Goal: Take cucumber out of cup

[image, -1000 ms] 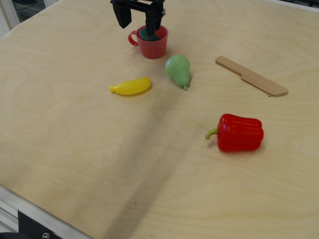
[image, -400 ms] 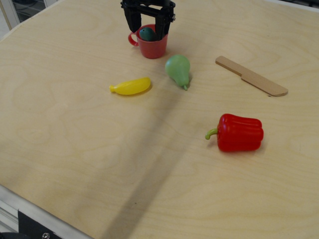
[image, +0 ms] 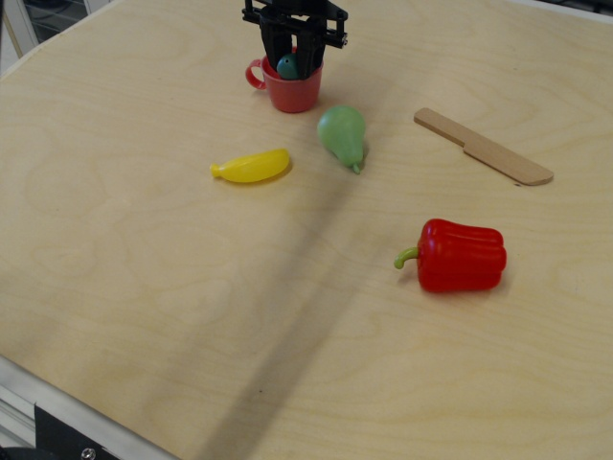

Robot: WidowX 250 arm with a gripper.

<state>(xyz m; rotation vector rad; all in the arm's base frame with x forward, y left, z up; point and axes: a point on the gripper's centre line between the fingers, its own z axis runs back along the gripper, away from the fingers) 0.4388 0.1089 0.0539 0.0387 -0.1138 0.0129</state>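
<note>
Hidden: the arm above the gripper [image: 292, 53] is cut off by the top edge, so only the black fingers show; the cucumber's lower part is down inside the cup and out of sight.
Hard to make out: whether the finger pads actually touch the cucumber; the black metal crowds the cup mouth.
Gripper: fingers drawn in close on either side of the cucumber [image: 287, 67], reaching into the cup mouth; looks like a pinch on it.
Cup: the red cup [image: 290, 89] stands upright directly under the gripper, its loop handle on the side away from the pear.
Cup contents: the cucumber, its teal rounded end poking above the rim between the fingers.
Beside the gripper: a green pear [image: 342, 135] just past the cup, toward the camera.
Further off: yellow banana [image: 251, 166], wooden knife [image: 483, 146], red bell pepper [image: 458, 255], all lying on the wooden table [image: 144, 287].
</note>
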